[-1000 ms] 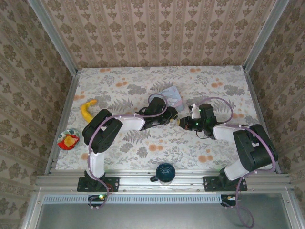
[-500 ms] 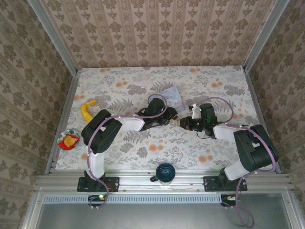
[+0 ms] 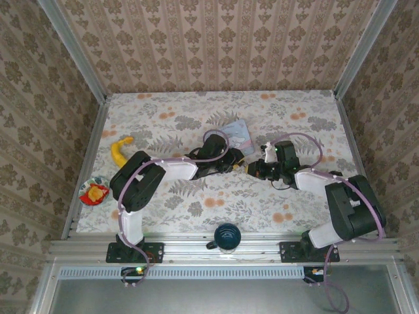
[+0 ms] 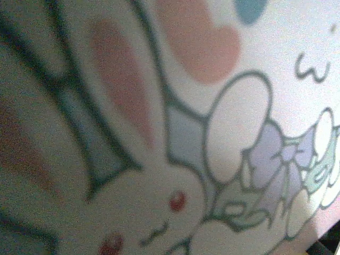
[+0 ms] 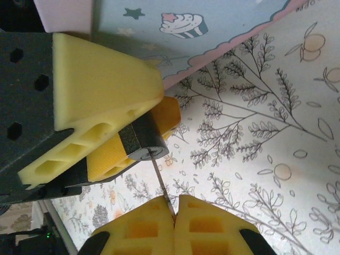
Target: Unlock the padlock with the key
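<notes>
The small dark padlock (image 5: 142, 140) hangs just above the flowered cloth, with my left gripper (image 3: 234, 163) shut on it between pale yellow fingers (image 5: 101, 87). My right gripper (image 5: 174, 206) is shut on the key (image 5: 162, 194). The key's thin blade runs up to the keyhole in the lock's round end face. In the top view the two grippers meet tip to tip at mid-table, the right gripper (image 3: 253, 169) on the right. The pale blue cartoon tin (image 3: 237, 134) lies just behind them, and its bunny drawing (image 4: 175, 159) is very close to the left wrist camera.
A banana (image 3: 119, 150) lies at the left. A small bowl of fruit (image 3: 95, 191) sits at the left table edge. A dark mug (image 3: 227, 237) stands on the near rail between the arm bases. Metal frame posts and patterned walls enclose the table.
Both grippers stay joined at the padlock. The right wrist has shifted slightly back and to the right, and the left arm's elbow has edged left.
</notes>
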Controlling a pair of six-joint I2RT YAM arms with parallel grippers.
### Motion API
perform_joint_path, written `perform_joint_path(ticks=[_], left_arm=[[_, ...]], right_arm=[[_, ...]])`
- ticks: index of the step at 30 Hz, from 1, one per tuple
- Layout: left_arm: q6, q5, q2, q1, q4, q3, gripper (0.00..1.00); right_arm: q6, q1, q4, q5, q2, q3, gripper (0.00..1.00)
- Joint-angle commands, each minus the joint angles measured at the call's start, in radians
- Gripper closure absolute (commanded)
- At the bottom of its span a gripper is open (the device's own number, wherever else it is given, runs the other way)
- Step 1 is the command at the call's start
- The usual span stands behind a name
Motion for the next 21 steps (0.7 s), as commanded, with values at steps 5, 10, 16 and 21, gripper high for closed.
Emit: perform_joint_path(ticks=[5,10,16,21], left_arm=[[-0.050,0.150,-0.010,-0.029,-0.194,-0.037,1.00],[-0.062,0.142,-0.005,-0.028,-0.170,-0.037,1.00],[-0.054,0.148,-0.003,-0.028,-0.184,-0.028,1.00],[-0.046,0.154,0.003,-0.031,-0.188,-0.020,1.00]], right_arm=[[0.026,-0.026,-0.056,0.101,-0.107,0.012,1.00],[0.025,-0.025,-0.049,0.092,-0.085,0.015,1.00],[0.049,-0.025,-0.035,0.077,-0.053,0.035,1.00],[0.020,-0.025,-0.113,0.073,-0.031,0.104,1.00]])
